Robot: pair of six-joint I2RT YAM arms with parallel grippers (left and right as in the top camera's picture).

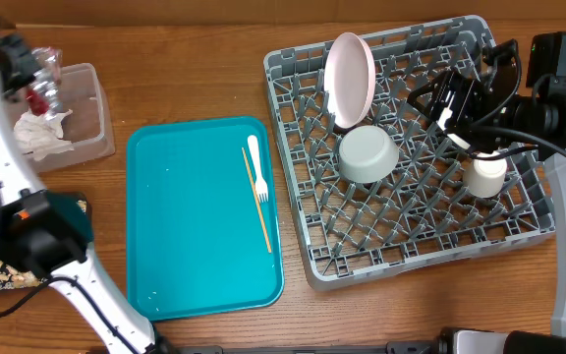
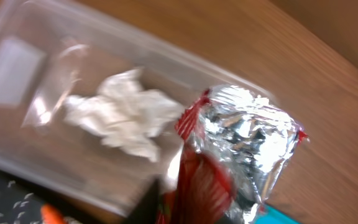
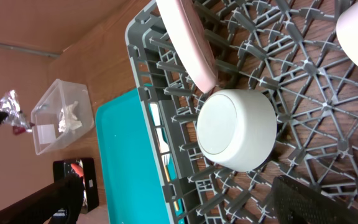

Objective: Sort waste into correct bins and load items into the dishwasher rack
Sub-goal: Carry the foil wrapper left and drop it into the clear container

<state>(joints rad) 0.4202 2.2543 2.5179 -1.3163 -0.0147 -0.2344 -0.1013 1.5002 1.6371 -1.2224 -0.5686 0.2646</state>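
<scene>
On a brown wood-grain tabletop (image 1: 185, 69), the left gripper (image 1: 35, 84) is clenched on a crinkled red-and-silver foil wrapper (image 2: 241, 134). It holds the wrapper in the air over a clear plastic rectangular tub (image 1: 91, 98), where a crumpled white napkin (image 2: 126, 118) lies on the glossy bottom. Beside the tub, a shallow black rectangular tray (image 3: 87, 180) carries beige food scraps (image 1: 13, 275) and a small orange carrot (image 2: 51, 214), and the left arm hides much of it from above. A large flat teal plastic tray (image 1: 185, 236) fills the middle of the table, with a white fork (image 1: 256, 167) and a thin wooden stick (image 1: 258, 206) lying side by side near its right edge. To the right sits the large square grey plastic dishwasher rack (image 1: 411, 231), its lattice base studded with upright pegs. A smooth pale pink round plate (image 1: 349, 74) stands on edge near the rack's far side, and a pale grey round bowl (image 1: 367, 154) rests upside down just in front of it. A white cup (image 1: 483, 175) sits toward the rack's right side. The right gripper (image 1: 458, 123) hangs above the rack close to the cup, jaws spread wide with nothing between them.
</scene>
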